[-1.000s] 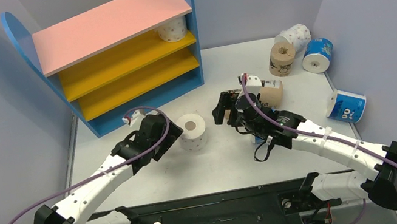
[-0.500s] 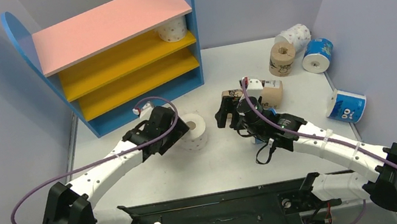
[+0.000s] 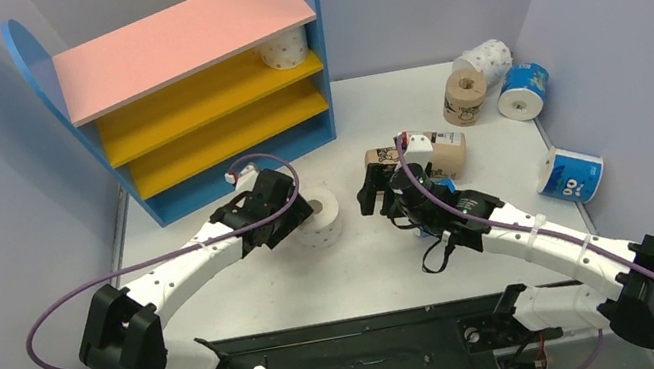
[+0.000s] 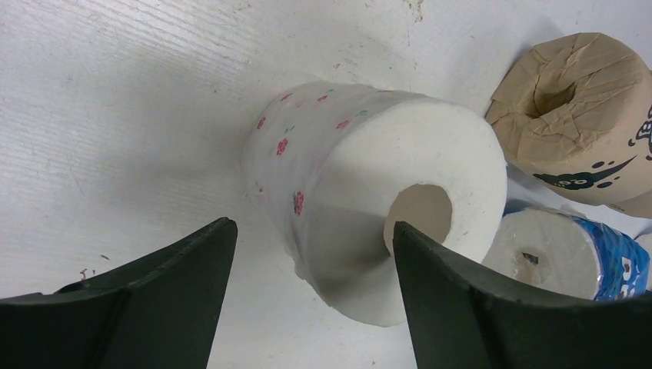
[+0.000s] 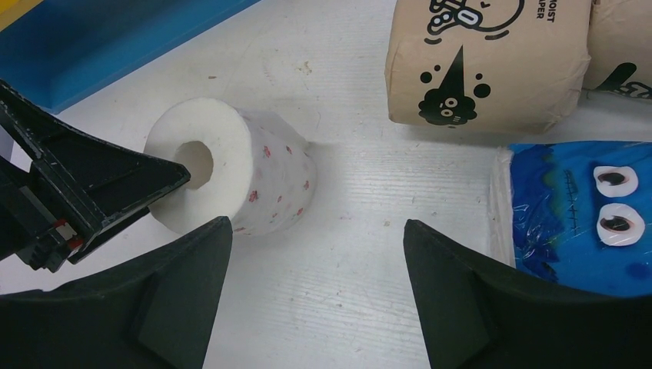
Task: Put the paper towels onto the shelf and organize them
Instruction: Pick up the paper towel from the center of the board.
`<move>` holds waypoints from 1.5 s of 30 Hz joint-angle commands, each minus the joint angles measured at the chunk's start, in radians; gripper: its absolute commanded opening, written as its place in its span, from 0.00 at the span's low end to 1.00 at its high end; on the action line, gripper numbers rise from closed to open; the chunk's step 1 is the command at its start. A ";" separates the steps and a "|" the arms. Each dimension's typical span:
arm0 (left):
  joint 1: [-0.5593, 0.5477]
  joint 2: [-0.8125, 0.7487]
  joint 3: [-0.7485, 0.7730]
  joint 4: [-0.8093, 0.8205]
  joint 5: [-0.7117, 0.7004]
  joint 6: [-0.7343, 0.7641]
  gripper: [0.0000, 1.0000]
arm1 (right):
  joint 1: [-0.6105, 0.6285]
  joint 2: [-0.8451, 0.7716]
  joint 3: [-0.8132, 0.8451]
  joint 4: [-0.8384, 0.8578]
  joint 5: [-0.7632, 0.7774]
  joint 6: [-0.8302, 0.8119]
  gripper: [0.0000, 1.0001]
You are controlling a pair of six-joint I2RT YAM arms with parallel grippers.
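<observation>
L gripper [image 4: 311,231] has closed in on dotted roll [image 4: 346,154], jaws spread to straddle it; R gripper [image 5: 317,231], 3 o'clock, gapes idle.

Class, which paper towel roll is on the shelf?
The white dotted roll at the right end of the shelf, on its upper yellow board; all others sit on the table.
</observation>
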 commanded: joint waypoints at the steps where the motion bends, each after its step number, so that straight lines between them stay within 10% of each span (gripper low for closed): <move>1: -0.005 -0.001 0.028 0.028 -0.023 -0.001 0.70 | -0.007 -0.025 -0.003 0.043 0.015 -0.018 0.77; 18: -0.005 0.014 0.044 0.020 -0.027 0.003 0.29 | 0.003 -0.040 -0.009 0.067 0.001 -0.079 0.76; 45: 0.197 -0.087 0.555 -0.260 -0.104 -0.099 0.05 | 0.095 -0.018 -0.075 0.603 0.037 -0.369 0.73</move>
